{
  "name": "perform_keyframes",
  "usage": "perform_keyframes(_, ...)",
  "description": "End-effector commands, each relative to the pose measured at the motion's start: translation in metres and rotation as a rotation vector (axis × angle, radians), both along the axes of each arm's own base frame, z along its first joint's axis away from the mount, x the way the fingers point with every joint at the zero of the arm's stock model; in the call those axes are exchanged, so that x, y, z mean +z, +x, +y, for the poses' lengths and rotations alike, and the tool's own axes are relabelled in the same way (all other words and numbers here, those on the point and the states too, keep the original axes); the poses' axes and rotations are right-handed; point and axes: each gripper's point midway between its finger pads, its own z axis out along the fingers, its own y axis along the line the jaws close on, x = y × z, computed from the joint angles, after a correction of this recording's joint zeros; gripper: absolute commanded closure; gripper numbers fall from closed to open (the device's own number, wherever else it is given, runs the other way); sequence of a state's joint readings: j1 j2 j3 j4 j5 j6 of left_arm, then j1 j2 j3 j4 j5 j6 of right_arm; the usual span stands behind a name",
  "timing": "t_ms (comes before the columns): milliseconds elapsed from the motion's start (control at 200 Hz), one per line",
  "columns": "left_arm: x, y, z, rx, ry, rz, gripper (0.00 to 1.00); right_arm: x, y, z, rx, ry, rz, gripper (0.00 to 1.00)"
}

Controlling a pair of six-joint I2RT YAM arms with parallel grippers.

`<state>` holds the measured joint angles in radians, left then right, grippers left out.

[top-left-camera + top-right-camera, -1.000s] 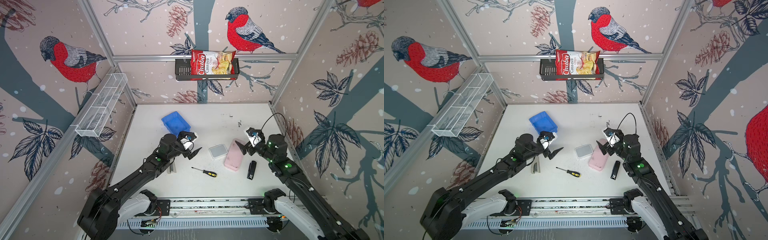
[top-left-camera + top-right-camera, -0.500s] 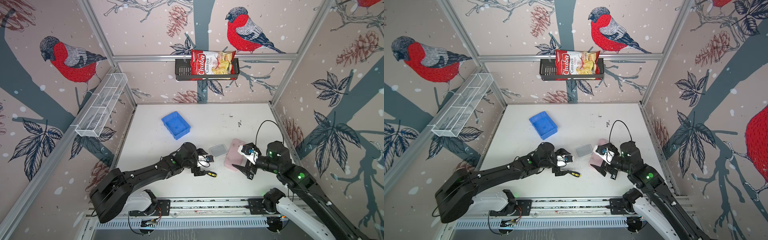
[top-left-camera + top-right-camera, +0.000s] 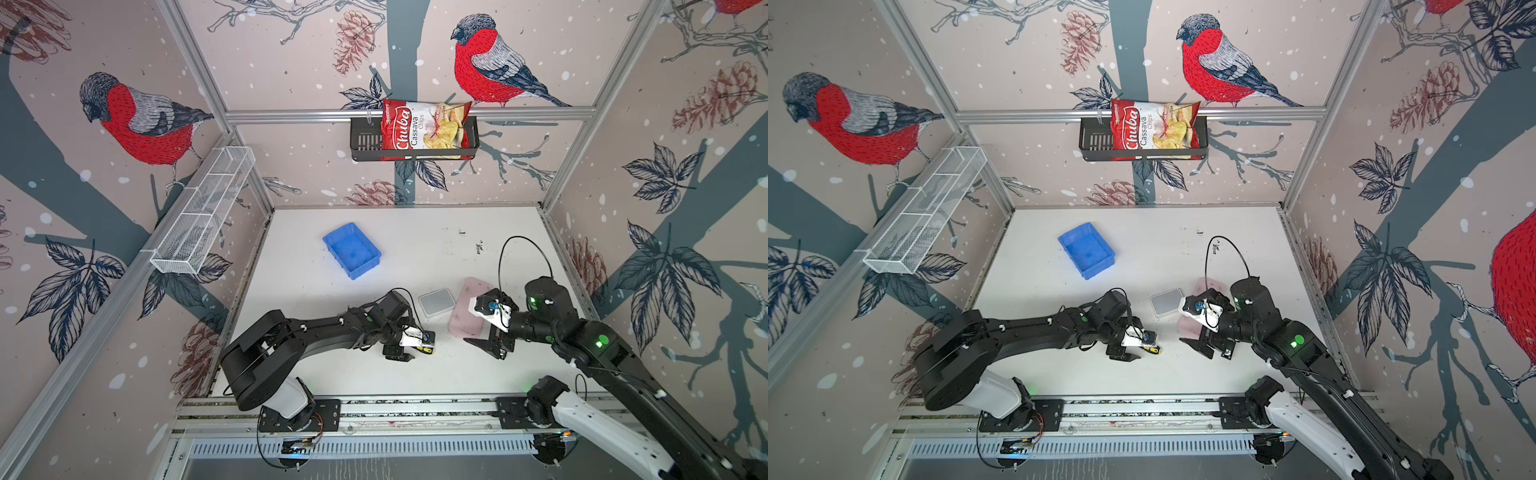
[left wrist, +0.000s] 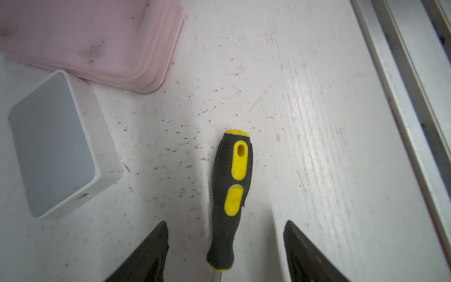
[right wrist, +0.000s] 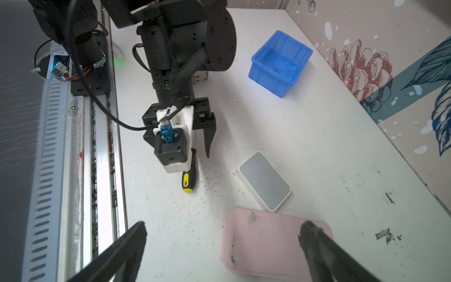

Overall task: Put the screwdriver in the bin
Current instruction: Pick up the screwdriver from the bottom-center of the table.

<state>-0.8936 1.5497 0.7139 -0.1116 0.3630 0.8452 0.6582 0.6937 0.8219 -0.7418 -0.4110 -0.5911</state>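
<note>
Left tool (image 4: 226, 222) sits low with its jaws spread, straddling the screwdriver (image 4: 231, 185) handle but not pinching it, gaps on both sides. Screwdriver's lying flat on the surface (image 3: 415, 249) near the front edge; blue bin (image 3: 352, 251) is well apart, toward the back-left corner.

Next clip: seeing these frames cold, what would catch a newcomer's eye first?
Probably the red chips bag in the black basket high on the back wall, then the bright blue bin, empty, on the far left of the white table. Near the front, the left gripper straddles the yellow-and-black screwdriver, jaws open and clear of its handle.
</note>
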Motion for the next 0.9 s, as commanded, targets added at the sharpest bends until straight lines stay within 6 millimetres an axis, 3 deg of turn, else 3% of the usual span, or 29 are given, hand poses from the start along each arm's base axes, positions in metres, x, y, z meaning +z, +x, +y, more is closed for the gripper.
perform_keyframes(0, -0.009, -0.003, 0.004, -0.034, 0.046, 0.001, 0.32, -0.005, -0.007, -0.005, 0.011, -0.049, 0.007, 0.01)
perform_keyframes(405, -0.028, 0.006, 0.010, -0.018, 0.118, -0.024, 0.58, -0.006, -0.008, -0.004, 0.002, -0.074, 0.015, 0.01)
perform_keyframes(771, -0.036, 0.002, 0.016, -0.026, 0.171, 0.010, 0.92, -0.005, -0.006, -0.003, -0.016, -0.074, 0.019, 0.01)
perform_keyframes(896, -0.033, 0.003, 0.014, -0.014, 0.163, 0.019, 1.00, -0.003, -0.002, -0.003, -0.035, -0.063, 0.004, 0.01)
